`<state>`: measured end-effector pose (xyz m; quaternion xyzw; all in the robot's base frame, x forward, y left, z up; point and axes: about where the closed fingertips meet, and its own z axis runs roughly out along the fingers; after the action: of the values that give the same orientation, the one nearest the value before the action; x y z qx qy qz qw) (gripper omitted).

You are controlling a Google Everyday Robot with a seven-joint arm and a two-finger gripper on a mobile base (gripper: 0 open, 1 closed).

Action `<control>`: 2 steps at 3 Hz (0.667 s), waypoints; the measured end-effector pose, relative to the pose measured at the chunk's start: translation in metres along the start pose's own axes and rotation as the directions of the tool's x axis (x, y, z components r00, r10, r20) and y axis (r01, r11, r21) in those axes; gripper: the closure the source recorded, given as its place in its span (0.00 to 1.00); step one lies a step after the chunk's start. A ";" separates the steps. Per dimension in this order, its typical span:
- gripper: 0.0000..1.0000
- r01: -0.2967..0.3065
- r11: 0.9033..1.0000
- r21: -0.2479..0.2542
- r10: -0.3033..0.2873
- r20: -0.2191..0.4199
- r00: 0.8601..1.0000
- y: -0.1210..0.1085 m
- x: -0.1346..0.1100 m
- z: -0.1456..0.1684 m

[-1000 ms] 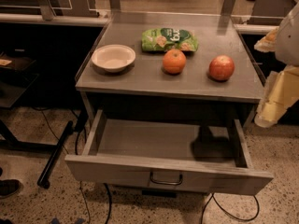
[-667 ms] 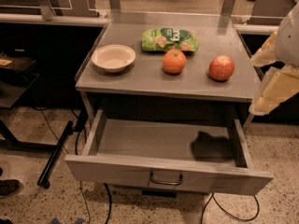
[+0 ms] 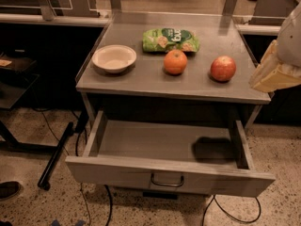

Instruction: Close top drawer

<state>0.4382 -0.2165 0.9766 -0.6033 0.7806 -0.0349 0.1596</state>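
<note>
The top drawer (image 3: 117, 172) is a wide grey drawer under the grey table top (image 3: 141, 76). It stands pulled far out toward me, and its inside is bare. A small dark loop handle (image 3: 167, 181) sits at the centre of its flat front panel. My gripper (image 3: 275, 73), a cream-coloured part below the white arm (image 3: 291, 36), hangs at the right edge of the view. It is higher than the table top, above and to the right of the drawer's right side, and apart from the drawer. Its shadow falls on the drawer floor at the right.
On the table top are a white bowl (image 3: 114, 58), a green snack bag (image 3: 170, 39), an orange (image 3: 175, 61) and a red apple (image 3: 223, 68). Black cables (image 3: 230, 215) and a dark stand leg (image 3: 56, 154) lie on the speckled floor.
The gripper has stayed at about the same height and place, above the table top. The drawer has stayed open.
</note>
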 end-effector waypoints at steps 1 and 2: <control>0.99 0.000 1.000 0.000 0.000 0.000 1.000 0.000 0.000 0.000; 1.00 -0.036 0.999 -0.039 0.035 -0.021 0.999 0.018 0.013 0.017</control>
<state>0.4240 -0.2219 0.9533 -0.5921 0.7932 -0.0227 0.1402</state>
